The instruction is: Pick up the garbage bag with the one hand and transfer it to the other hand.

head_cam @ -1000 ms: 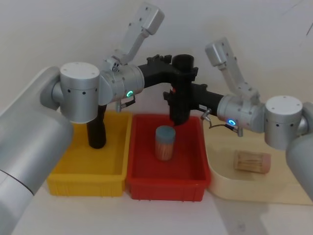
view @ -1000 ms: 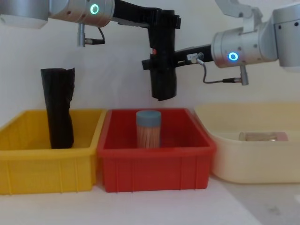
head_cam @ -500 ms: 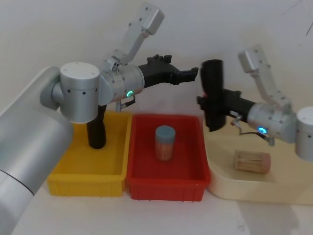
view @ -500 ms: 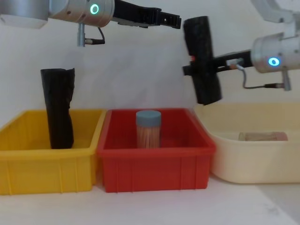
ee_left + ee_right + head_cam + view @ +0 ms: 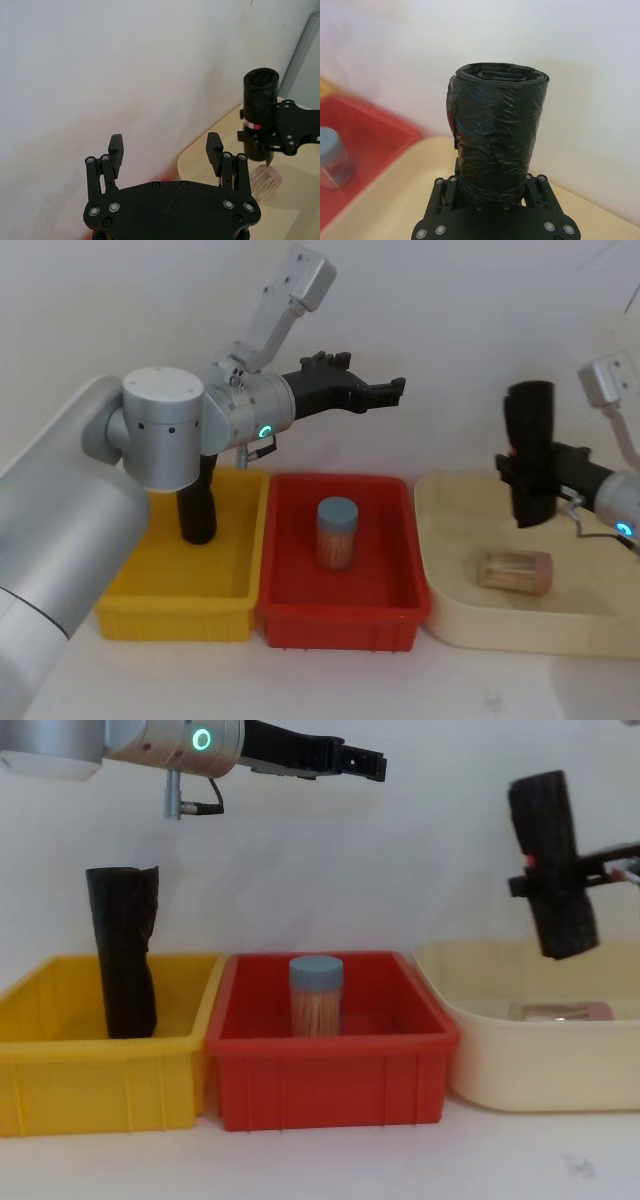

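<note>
hovering over my three bins: yellow bin (image 5: 140,595) on my left, red bin (image 5: 290,590) in the middle, cream tray (image 5: 440,590) on my right. my left gripper (image 5: 385,392) hangs high above the red bin's back edge, fingers (image 5: 116,147) spread apart, nothing between them. my right gripper (image 5: 512,468) is out over the cream tray, clenched around the garbage bag (image 5: 530,450), which rides nearly upright in the air, top tipped a little my left. a taller black roll (image 5: 122,952) stands in the yellow bin. a toothpick jar (image 5: 337,530) stands upright in the red bin; another jar (image 5: 515,572) lies on its side in the tray, below the bag.
</note>
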